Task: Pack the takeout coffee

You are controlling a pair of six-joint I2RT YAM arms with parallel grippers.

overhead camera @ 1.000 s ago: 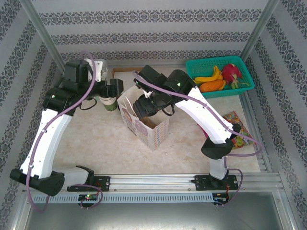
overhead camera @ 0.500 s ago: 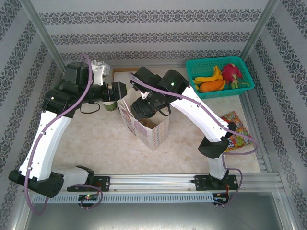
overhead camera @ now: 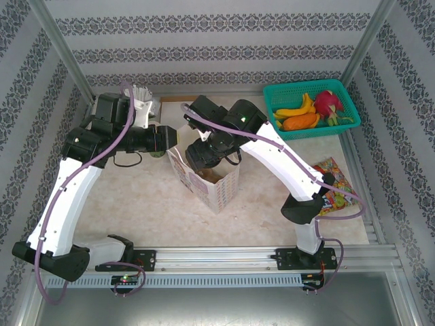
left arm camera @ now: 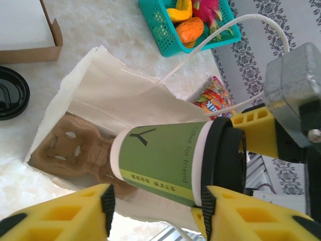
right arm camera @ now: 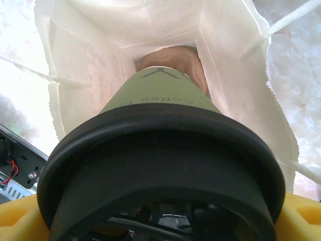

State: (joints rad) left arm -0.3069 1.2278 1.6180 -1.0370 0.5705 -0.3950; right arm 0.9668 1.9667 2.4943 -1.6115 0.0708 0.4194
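Rising from the near edge of the table [overhead camera: 136,197], both arms lean in toward the paper bag [overhead camera: 219,189], which stands open-mouthed around the middle. A colourful snack packet [overhead camera: 334,182] lies flat to the right, just beside the right arm's elbow.

The right gripper [right arm camera: 159,219] hangs over the bag's mouth with its jaws closed on the black lid of the takeout coffee [left arm camera: 160,163]. Its yellow fingers [right arm camera: 301,221] press the lid's rim from either side. The cup points base first into the opening. In the right wrist view its olive-green side sits between the bag's white walls. At the bottom of the bag lies a brown cardboard insert [left arm camera: 70,145], right under the cup. Whether the cup's base touches it I cannot tell.

The left gripper [left arm camera: 158,203] comes in from the left, at the bag's far-left rim. Its jaws are half open, closing, and hold nothing; the left wrist view shows the cup and the bag's edge in the gap between them. I cannot tell whether either jaw touches the paper.

Beyond the bag, a loose black lid [left arm camera: 9,93] lies on the table near it, and a shallow brown cardboard box [left arm camera: 30,30] sits past that. At the far right a teal basket [overhead camera: 319,131] holds fruit: a yellow banana, something orange, and a pink dragon fruit.
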